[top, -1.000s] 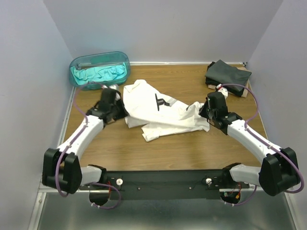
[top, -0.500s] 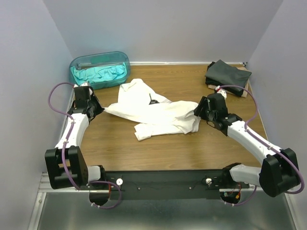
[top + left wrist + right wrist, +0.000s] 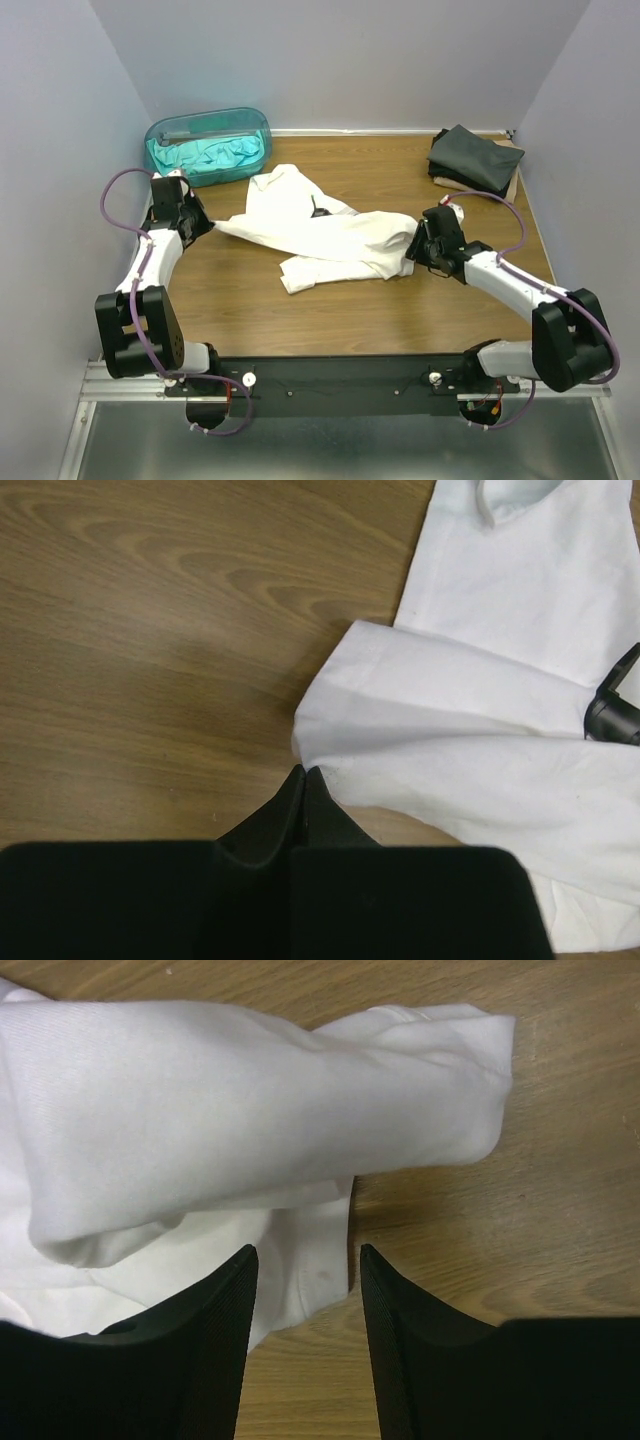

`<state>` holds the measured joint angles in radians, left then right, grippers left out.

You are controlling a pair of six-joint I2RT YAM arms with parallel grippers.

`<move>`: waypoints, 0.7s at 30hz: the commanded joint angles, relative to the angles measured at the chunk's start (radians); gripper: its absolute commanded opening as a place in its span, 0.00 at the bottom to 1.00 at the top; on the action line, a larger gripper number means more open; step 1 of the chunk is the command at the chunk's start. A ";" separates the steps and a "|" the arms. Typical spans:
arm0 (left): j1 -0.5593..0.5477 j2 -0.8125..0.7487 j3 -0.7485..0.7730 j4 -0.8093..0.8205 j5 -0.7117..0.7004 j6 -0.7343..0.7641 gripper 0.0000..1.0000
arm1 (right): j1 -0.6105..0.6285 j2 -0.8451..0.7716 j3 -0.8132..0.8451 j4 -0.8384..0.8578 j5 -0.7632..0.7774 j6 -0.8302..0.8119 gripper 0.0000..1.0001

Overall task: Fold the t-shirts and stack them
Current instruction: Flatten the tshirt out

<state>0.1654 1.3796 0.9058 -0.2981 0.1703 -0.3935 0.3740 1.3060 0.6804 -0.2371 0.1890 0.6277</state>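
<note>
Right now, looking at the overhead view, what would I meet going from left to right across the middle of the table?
left gripper → white t-shirt → right gripper

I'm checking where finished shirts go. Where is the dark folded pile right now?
In the top view the dark folded pile sits at the far right corner of the table, by the right wall, beyond the right pincer and the white shirt.

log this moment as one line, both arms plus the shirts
left fingers: shut on white t-shirt corner | right fingers: open, astride its edge | dark folded shirts: far right | teal cloth: in tub
</note>
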 commanded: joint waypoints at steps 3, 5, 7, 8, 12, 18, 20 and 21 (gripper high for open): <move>0.017 0.024 0.030 0.034 0.032 0.016 0.00 | 0.002 0.068 0.025 0.067 0.038 -0.045 0.52; 0.017 0.038 0.038 0.034 0.034 0.019 0.00 | 0.002 0.107 0.030 0.113 0.043 -0.068 0.52; 0.019 0.048 0.050 0.031 0.035 0.022 0.00 | 0.002 0.131 0.039 0.166 0.035 -0.089 0.52; 0.019 0.052 0.054 0.030 0.037 0.024 0.00 | 0.002 0.160 0.044 0.182 0.032 -0.100 0.52; 0.019 0.070 0.082 0.024 0.047 0.025 0.00 | 0.002 0.222 0.083 0.220 0.036 -0.147 0.52; 0.020 0.075 0.085 0.022 0.041 0.028 0.00 | 0.002 0.242 0.113 0.271 0.026 -0.207 0.34; 0.022 0.081 0.082 0.022 0.043 0.031 0.00 | 0.000 0.266 0.120 0.278 0.023 -0.227 0.21; 0.022 0.082 0.081 0.025 0.041 0.031 0.00 | 0.002 0.283 0.122 0.282 0.015 -0.238 0.18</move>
<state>0.1768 1.4441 0.9722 -0.2813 0.1967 -0.3820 0.3740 1.5444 0.7742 -0.0113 0.1967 0.4515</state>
